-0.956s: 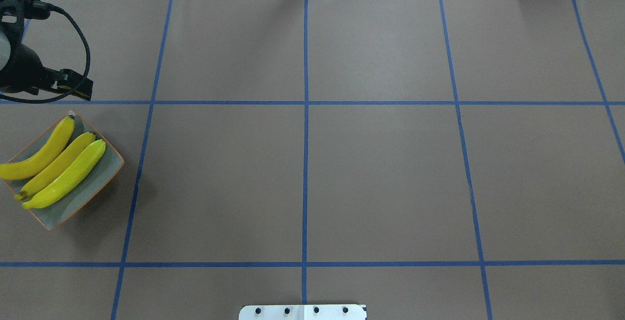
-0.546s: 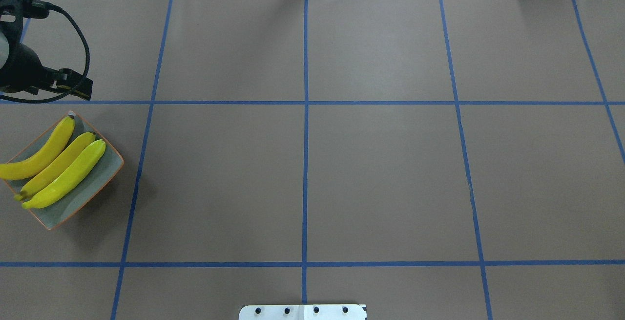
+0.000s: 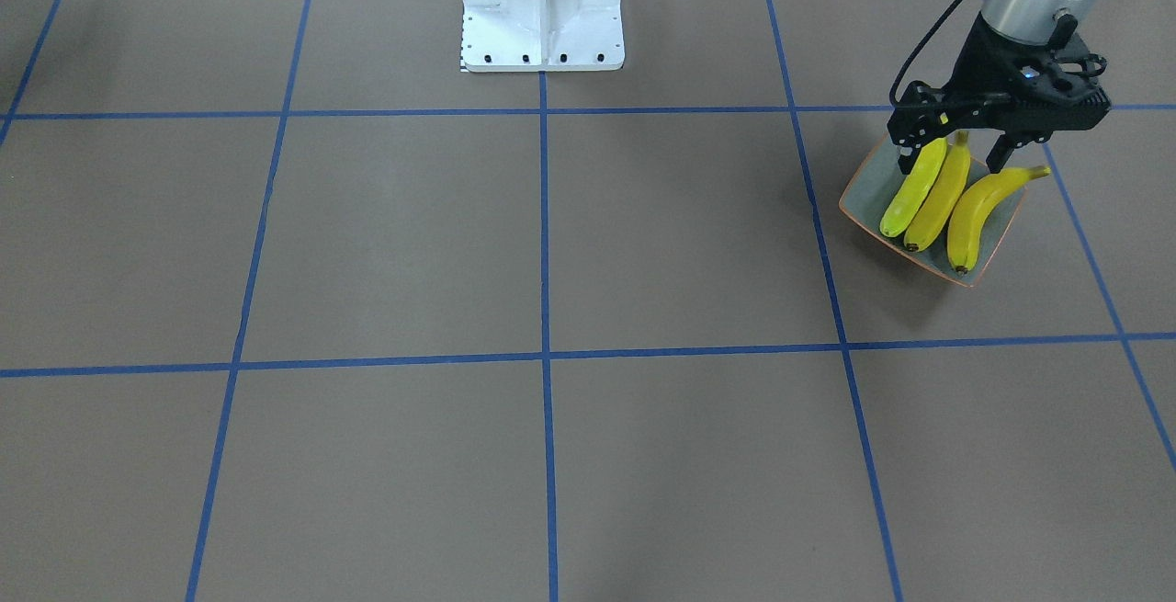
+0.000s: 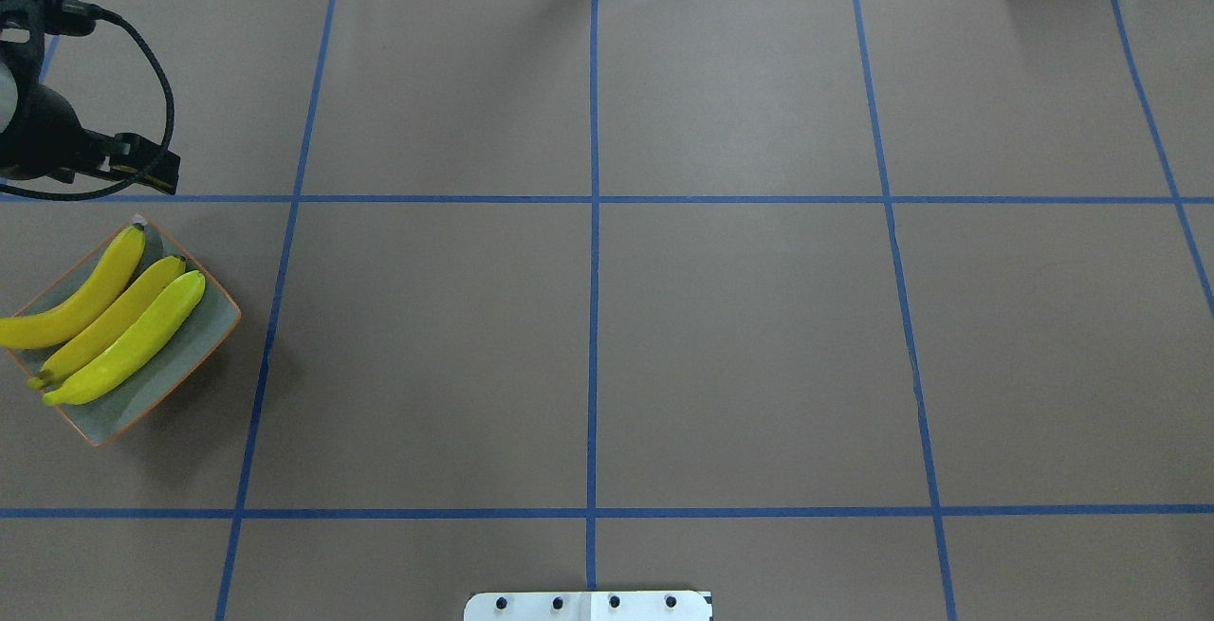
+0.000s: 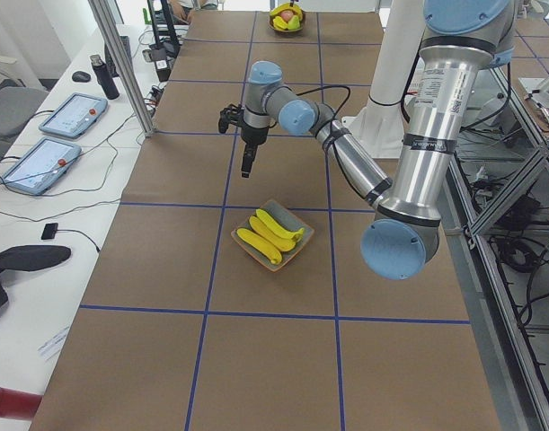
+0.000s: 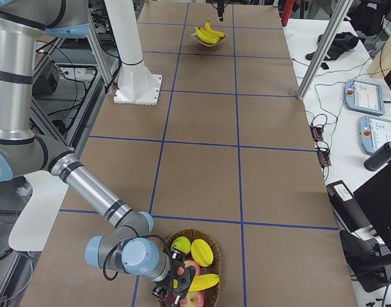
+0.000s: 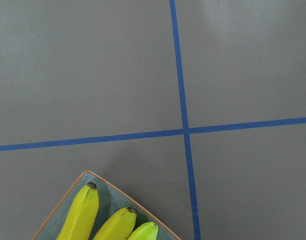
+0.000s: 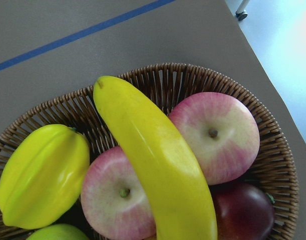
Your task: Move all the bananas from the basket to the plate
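Lying on the plate: three bananas (image 4: 123, 332) side by side on the grey-green plate (image 4: 180, 365). One is paler and greener, and the outermost pokes one end past the plate's rim.
Basket: the wicker basket (image 8: 193, 80) stands well apart from the plate, at the opposite end of the counter (image 4: 607, 346).
Left to move: one yellow banana (image 8: 158, 160) lying on top of two apples (image 8: 218, 135), beside a starfruit (image 8: 42, 175).
Progress: about three quarters done by my reckoning. I cannot tell whether the fruit hides another banana.
Left tool (image 3: 951, 156): fingers spread wide, holding nothing, hanging high above the plate.
Right tool (image 6: 176, 284): far from the plate, low over the basket. Its fingers are spread wide.
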You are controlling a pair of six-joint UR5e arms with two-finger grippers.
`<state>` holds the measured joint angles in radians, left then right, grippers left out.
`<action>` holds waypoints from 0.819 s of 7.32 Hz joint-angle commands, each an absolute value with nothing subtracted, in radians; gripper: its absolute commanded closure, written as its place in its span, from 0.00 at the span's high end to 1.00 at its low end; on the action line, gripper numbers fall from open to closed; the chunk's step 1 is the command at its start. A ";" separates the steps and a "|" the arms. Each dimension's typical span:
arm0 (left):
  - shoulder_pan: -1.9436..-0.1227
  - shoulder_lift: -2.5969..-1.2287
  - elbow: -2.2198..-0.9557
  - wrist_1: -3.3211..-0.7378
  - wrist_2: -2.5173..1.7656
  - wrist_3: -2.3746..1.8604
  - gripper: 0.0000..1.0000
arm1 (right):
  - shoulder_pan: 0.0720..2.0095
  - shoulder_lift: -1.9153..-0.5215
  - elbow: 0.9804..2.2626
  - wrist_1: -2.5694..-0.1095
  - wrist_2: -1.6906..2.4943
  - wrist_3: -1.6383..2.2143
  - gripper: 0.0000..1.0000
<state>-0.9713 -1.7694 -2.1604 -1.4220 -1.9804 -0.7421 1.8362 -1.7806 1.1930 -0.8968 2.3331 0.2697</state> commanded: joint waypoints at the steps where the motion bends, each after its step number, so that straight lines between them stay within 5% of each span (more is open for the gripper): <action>1: -0.973 -1.764 -2.172 -1.422 -1.980 -0.741 1.00 | 1.836 -1.741 1.155 -0.900 2.333 0.281 0.97; 6: -0.977 -1.755 -2.194 -1.420 -1.979 -0.742 0.99 | 1.835 -1.740 1.127 -0.900 2.359 0.298 0.91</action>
